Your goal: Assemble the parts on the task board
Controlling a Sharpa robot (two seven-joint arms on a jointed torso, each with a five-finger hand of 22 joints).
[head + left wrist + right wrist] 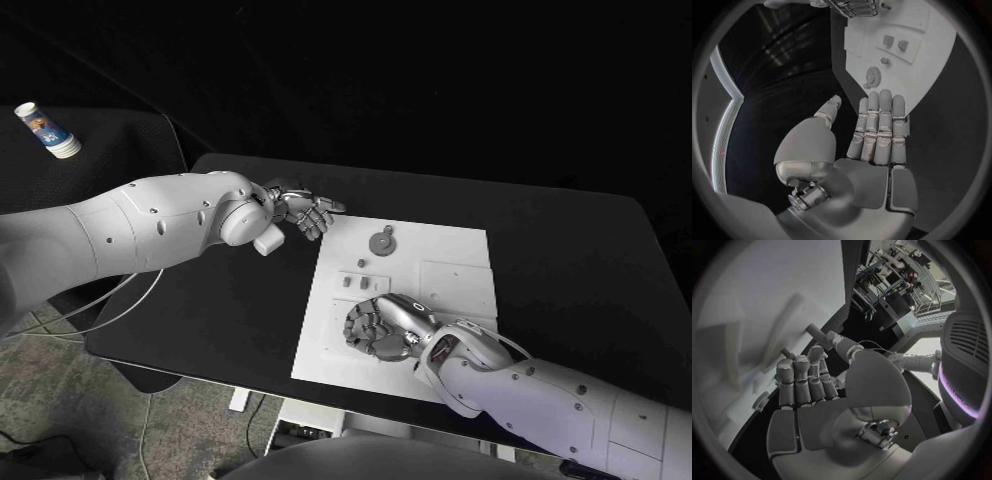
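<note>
The flat white rectangular task board (433, 290) lies in the middle of the black table (577, 250); on its far left part rests a small grey round gear-shaped part (382, 240), and nearer, along the left side, sit several small grey block-shaped parts (358, 284) set in the board; the left silver many-fingered hand (300, 213) hovers over the table just beside the board's far left corner, its fingers (879, 120) stretched out straight and side by side with the thumb set apart, holding nothing, the fingertips close to the gear-shaped part in the left wrist view; the right silver many-fingered hand (384, 327) lies over the near left part of the board, palm facing sideways, its fingers (798, 382) curled round toward the thumb; a small grey peg-like piece (816, 333) shows just past its fingertips in the right wrist view, but I cannot tell whether the hand pinches it or merely touches it.
</note>
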